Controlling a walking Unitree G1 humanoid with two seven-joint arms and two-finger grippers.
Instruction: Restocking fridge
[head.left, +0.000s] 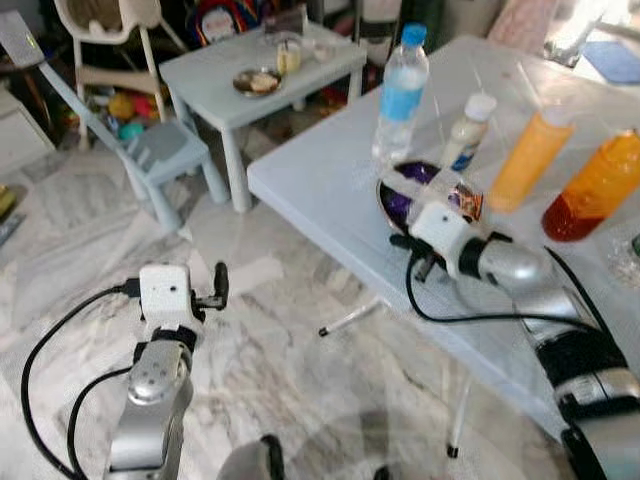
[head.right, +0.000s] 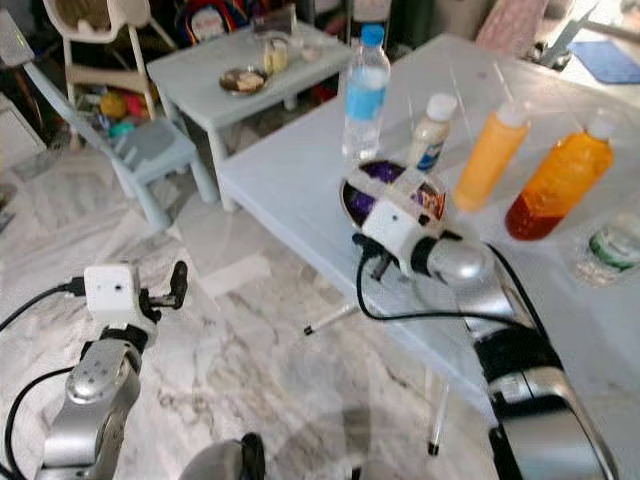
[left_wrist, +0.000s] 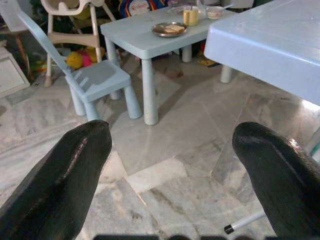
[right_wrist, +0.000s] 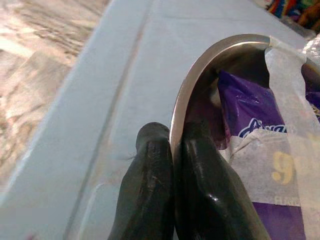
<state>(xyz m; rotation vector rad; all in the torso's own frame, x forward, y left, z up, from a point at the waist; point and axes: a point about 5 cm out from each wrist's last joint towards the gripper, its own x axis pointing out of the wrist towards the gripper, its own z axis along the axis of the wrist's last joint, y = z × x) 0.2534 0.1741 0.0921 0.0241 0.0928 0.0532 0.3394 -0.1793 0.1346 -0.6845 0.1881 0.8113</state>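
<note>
Right gripper (right_wrist: 172, 150) pinching steel bowl (right_wrist: 200, 70) rim on table (head.left: 330, 190); left gripper (left_wrist: 170, 150) apart above floor

On the large surface (head.left: 330, 200) at right: a metal bowl (right_wrist: 200, 75) near the front edge, packets (right_wrist: 260, 130) inside it, tape strips (right_wrist: 290, 100) across its top. Right end effector (right_wrist: 172, 165) at the bowl's near rim, one finger inside, one outside, pinched on the metal. Behind the bowl, a water bottle (head.left: 401, 95); to its right, in a row, a small bottle (head.left: 467, 130) and two larger bottles (head.left: 531, 155) (head.left: 597, 188). Farther left and behind, a low table (head.left: 262, 75) carrying a dish (head.left: 257, 82) and a cup (head.left: 289, 55), a small chair (head.left: 160, 150) on the floor to its left. Left end effector (left_wrist: 170, 165) low at left over the floor, fingers spread apart.
</note>
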